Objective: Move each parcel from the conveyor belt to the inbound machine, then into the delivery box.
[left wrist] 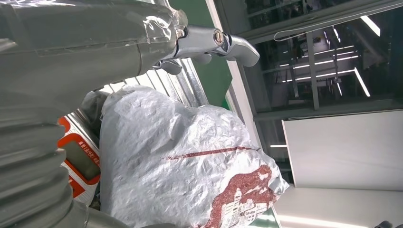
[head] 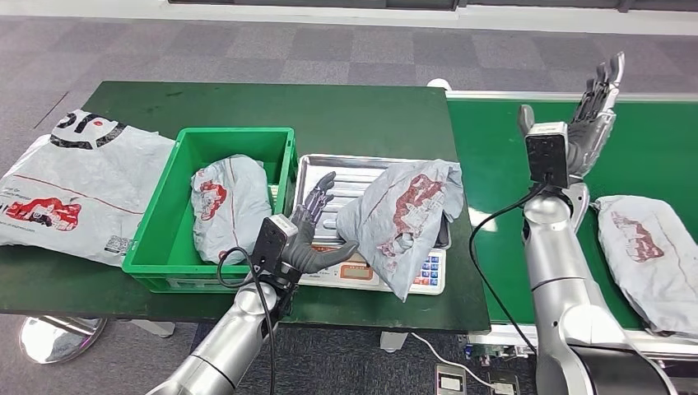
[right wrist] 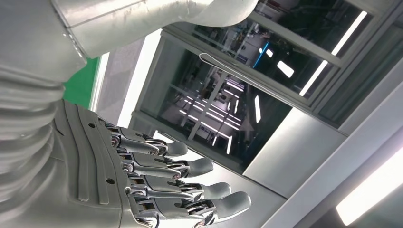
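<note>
Green crate [head: 177, 247] wall beside parcel [head: 407, 218]

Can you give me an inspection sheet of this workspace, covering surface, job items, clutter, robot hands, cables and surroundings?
Surface: dark green table beside a green conveyor belt.
Job's things: one grey parcel on the scale tray; a second parcel in the green box; a third parcel on the belt.
Clutter: large flat grey bag on the table's left end.
Robot hands: left robot hand open, against the scale parcel; right robot hand open, raised above the belt.
Cables: black cables along both forearms; white cord and power strip on the floor.
Surroundings: grey carpet tiles; glass partitions in the wrist views.
</note>
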Motion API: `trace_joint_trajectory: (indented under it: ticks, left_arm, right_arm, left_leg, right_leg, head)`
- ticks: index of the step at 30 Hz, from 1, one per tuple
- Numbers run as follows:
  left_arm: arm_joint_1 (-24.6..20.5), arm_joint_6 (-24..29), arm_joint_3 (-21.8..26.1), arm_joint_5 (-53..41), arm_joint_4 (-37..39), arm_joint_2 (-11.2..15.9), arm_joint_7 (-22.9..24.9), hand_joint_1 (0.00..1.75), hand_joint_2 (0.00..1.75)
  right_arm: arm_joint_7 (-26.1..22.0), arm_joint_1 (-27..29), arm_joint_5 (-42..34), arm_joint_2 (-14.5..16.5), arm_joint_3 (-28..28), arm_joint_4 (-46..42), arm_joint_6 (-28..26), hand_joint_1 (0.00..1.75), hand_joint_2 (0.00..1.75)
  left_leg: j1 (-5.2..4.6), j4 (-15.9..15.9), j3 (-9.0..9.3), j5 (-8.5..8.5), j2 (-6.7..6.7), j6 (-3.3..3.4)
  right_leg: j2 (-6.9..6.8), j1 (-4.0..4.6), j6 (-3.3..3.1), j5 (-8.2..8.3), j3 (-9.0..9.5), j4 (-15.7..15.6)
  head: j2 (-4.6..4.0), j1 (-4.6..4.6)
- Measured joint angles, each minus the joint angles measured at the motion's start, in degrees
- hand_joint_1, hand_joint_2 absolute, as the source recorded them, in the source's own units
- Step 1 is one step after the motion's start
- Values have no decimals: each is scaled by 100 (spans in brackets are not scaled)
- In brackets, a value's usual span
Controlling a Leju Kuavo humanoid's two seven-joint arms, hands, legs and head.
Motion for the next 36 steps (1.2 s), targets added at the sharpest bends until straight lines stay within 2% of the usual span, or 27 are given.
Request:
trace_joint_trajectory:
  ticks: [7,36]
  left_arm:
    - [-2,35,0,2,0,0,0,0,175]
    - [-2,42,0,9,0,0,-1,0,175]
  right_arm:
    - [-1,107,-199,-26,0,-135,0,0,175]
    - [-2,157,-203,-47,0,-219,1,0,175]
  left_leg:
    - [0,0,0,0,0,0]
    - [0,0,-1,0,0,0]
  right_leg:
    - [-1,1,0,0,0,0]
    - [0,0,1,-1,0,0]
  head:
    - [0,0]
    - [0,0]
